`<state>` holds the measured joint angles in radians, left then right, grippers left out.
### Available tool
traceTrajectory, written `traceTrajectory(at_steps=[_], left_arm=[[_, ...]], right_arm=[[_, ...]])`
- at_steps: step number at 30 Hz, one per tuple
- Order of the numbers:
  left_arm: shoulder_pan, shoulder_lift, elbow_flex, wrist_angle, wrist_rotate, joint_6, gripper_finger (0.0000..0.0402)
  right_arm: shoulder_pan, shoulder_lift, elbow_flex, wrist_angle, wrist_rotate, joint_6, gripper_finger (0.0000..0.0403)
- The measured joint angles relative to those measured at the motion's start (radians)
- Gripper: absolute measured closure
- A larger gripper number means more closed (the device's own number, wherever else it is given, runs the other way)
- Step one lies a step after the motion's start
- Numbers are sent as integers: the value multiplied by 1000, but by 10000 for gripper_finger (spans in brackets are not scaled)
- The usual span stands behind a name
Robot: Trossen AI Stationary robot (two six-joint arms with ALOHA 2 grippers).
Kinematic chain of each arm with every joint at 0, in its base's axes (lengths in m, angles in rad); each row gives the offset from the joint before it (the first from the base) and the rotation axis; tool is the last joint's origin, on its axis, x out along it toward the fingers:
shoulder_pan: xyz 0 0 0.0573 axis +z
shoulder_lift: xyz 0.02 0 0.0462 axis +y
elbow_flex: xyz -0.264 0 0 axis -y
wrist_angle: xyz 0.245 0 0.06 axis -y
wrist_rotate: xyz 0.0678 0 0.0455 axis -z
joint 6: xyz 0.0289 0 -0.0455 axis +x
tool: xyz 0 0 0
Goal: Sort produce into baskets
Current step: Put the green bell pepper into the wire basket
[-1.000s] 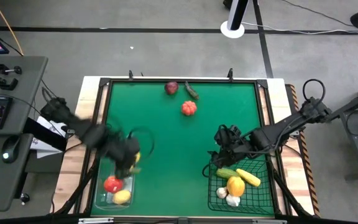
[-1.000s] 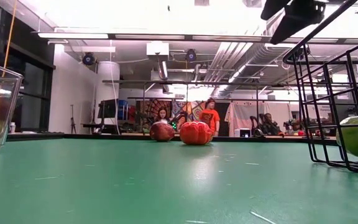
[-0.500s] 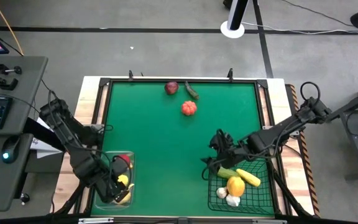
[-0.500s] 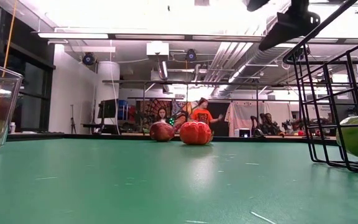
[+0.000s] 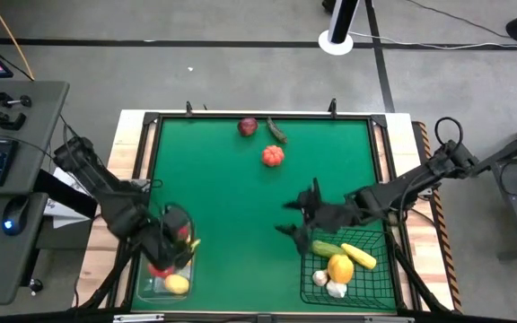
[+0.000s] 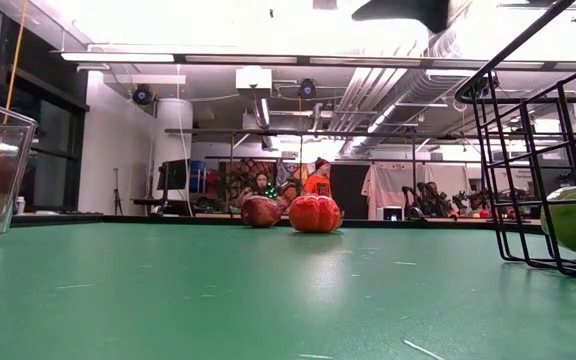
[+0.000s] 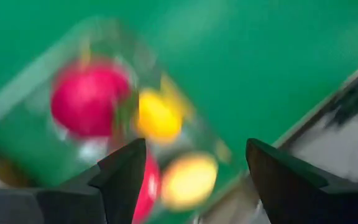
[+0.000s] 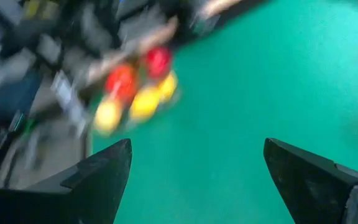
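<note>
Both grippers have jaws apart and empty: the left gripper (image 5: 176, 256) above the clear plastic bin (image 5: 153, 285), the right gripper (image 5: 299, 218) well beside it, presumably between picks.

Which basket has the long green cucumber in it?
The black wire basket, by the right arm. The cucumber lies inside it; the clear bin holds only red and yellow pieces.

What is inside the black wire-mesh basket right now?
The black wire-mesh basket holds a green cucumber, a yellow corn-like piece, a yellow pepper and white garlic. The right gripper, fingers open, covers the basket's far-left corner.
</note>
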<state>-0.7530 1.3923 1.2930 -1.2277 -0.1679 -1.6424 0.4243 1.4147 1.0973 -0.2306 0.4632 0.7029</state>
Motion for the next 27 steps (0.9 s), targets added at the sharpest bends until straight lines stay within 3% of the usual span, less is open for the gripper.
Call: traceTrajectory(at_steps=[3, 10, 15, 21, 27], left_arm=[[61, -45, 0, -4, -140, 71, 139], [274, -152, 0, -29, -307, 353, 139], [464, -219, 0, -29, -308, 655, 139], [704, -286, 0, 38, -296, 1048, 139], [941, -325, 0, 162, -108, 1337, 139]], right_arm=[[-82, 0, 0, 55, 111, 37, 47], [-392, 0, 0, 46, 41, 153, 47], [-624, 10, 1, -17, 0, 144, 47], [-803, 150, 36, -52, -162, 159, 47], [-861, 411, 284, -276, -206, 107, 47]])
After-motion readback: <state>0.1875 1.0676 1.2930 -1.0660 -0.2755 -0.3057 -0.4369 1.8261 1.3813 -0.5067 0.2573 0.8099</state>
